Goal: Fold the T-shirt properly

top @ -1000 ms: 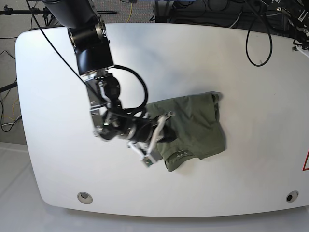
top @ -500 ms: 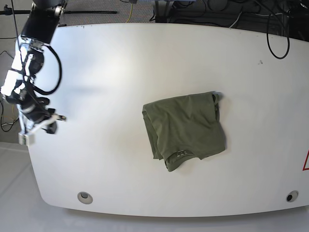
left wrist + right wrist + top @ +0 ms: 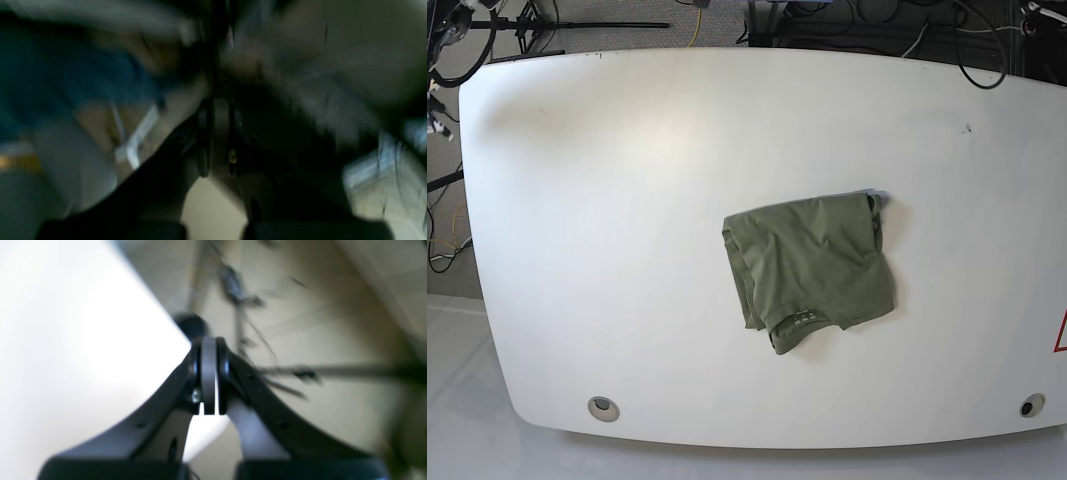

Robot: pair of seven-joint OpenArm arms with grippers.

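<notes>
1. The T-shirt (image 3: 809, 270) was laid folded into a rough square on the white desk (image 3: 627, 200), right of centre, its neck tag toward the near edge.
2. No clear long axis could be made out.
3. The right gripper (image 3: 209, 380) was seen clenched and empty beyond the desk's edge.
4. The left gripper (image 3: 218, 140) was blurred; its jaws appeared pressed together, nothing between them.
</notes>
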